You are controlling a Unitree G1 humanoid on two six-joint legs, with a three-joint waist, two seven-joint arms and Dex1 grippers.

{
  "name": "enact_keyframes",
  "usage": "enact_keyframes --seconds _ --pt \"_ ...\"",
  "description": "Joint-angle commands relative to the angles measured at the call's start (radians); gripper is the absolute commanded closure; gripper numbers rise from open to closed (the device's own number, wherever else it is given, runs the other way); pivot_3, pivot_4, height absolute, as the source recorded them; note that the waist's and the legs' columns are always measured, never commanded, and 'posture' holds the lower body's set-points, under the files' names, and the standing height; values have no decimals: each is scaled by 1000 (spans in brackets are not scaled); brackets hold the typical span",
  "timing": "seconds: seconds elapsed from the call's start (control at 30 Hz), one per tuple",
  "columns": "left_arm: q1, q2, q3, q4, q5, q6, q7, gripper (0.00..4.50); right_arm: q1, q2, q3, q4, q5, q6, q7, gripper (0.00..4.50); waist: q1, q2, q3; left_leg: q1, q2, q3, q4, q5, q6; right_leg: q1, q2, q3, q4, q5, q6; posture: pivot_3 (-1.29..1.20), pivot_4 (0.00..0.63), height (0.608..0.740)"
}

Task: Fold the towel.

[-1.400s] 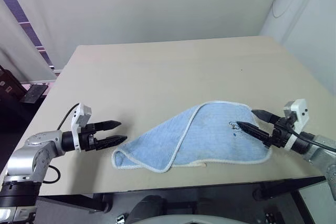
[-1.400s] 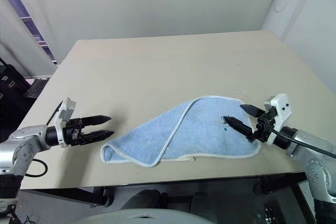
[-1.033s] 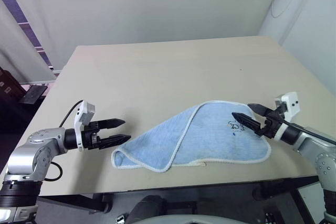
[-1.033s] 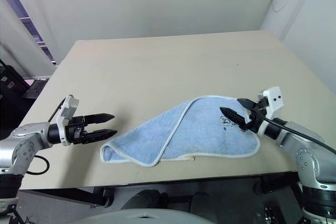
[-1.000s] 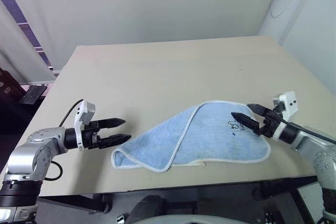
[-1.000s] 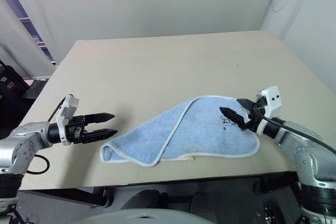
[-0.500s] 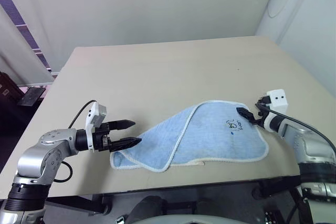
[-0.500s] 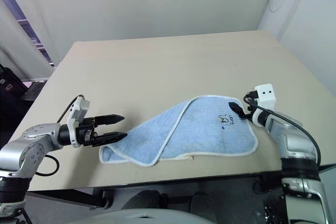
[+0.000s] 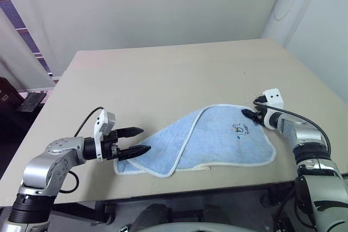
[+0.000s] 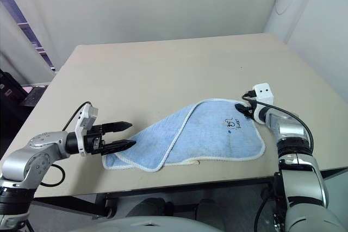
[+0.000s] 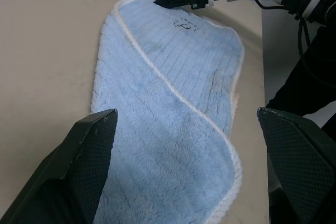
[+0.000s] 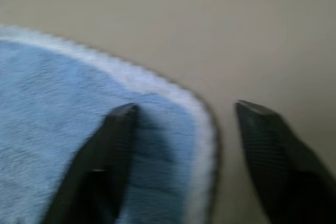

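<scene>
We see a light blue terry towel (image 9: 209, 139) with white edging lying on a pale beige surface (image 9: 174, 80), toward the surface's near edge. The towel is loosely folded over itself: one layer lies across another, and a white-edged seam runs diagonally from the far corner down to a rounded fold at the near left end. A small dark printed figure (image 9: 241, 129) sits on the towel close to its far right corner.

Our left tool (image 9: 133, 141) hovers at the towel's near left end, pointing toward the towel. Its two black fingers stand well apart, one above the other in the head views, and hold nothing; the lower finger's tip is just at the folded edge, though we cannot tell whether it touches. From the left wrist, those two fingers frame the whole towel stretching away from them.

Our right tool (image 9: 249, 114) is at the towel's far right corner, just beyond the printed figure. From the right wrist, its two fingers (image 12: 107, 156) straddle the white edging at that corner: one lies over the blue cloth, the other over bare surface just outside the border. A gap shows between them, so they are apart and not clamped on the cloth.

Beyond the surface we see a plain light wall (image 9: 152, 9), and a pale curtain (image 9: 22, 42) to the towel's far left.
</scene>
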State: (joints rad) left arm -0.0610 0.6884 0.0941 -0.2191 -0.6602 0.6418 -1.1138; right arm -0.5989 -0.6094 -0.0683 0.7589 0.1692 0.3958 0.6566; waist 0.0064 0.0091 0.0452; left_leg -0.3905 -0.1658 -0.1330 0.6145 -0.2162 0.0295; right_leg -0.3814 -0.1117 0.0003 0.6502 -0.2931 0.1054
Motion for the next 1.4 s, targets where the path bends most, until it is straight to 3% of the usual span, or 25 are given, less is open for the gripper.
enact_keyframes --seconds 0.03,0.17,0.2,0.37,0.67,0.93,1.07,1.13,1.27,1.4 --pt "-14 25 20 -47 -2 -20 1 0 3 -18 40 -35 -24 36 74 2809 0 0 0 0 0 0 0 0 0 0 0 0 0 0 0 0 0 740" --pt "-22 24 18 -48 -1 -27 10 0 7 -31 62 -35 -50 48 99 4323 4 0 0 0 0 0 -1 0 0 -1 0 0 0 0 0 0 0 740" --pt "-24 23 16 -46 0 -31 11 0 8 -32 66 -36 -59 33 94 4488 5 -1 -1 0 0 0 -1 0 0 -1 0 0 0 0 0 0 0 740" --pt "-38 11 6 -42 -9 -47 -2 0 -12 -32 6 -111 -31 14 53 4488 6 -1 -1 0 0 0 -1 0 0 0 0 1 0 0 0 0 0 740" --pt "-90 -9 -47 -40 -5 -69 -54 0 -107 34 -162 -559 127 194 -120 4488 4 2 1 -4 1 0 -3 0 0 -9 4 7 1 2 2 0 0 740" --pt "-220 -124 -174 -43 24 -117 -58 0 -399 181 -224 -378 143 177 -361 4488 6 2 1 -4 2 0 -2 0 -1 -9 8 10 0 3 0 0 0 740" --pt "-266 -168 -242 -13 60 -139 -70 0 -452 207 -192 -279 102 105 -409 4488 5 2 1 -3 2 1 -3 1 -1 -9 9 11 0 3 0 0 0 740" --pt "-290 -186 -281 30 109 -154 -55 0 -464 217 -183 -247 90 84 -424 4488 5 2 1 -3 2 1 -3 1 -1 -10 9 11 0 3 0 0 0 740" --pt "-362 -226 -453 142 343 -158 80 0 -480 235 -179 -191 75 47 -452 4488 4 2 1 -3 2 1 -4 1 -2 -10 9 12 1 4 0 0 0 740" --pt "-386 -285 -517 220 420 -163 125 0 -485 239 -196 -162 81 37 -477 4488 0 2 1 -3 2 1 -4 2 -1 -11 11 13 2 5 0 0 0 740"
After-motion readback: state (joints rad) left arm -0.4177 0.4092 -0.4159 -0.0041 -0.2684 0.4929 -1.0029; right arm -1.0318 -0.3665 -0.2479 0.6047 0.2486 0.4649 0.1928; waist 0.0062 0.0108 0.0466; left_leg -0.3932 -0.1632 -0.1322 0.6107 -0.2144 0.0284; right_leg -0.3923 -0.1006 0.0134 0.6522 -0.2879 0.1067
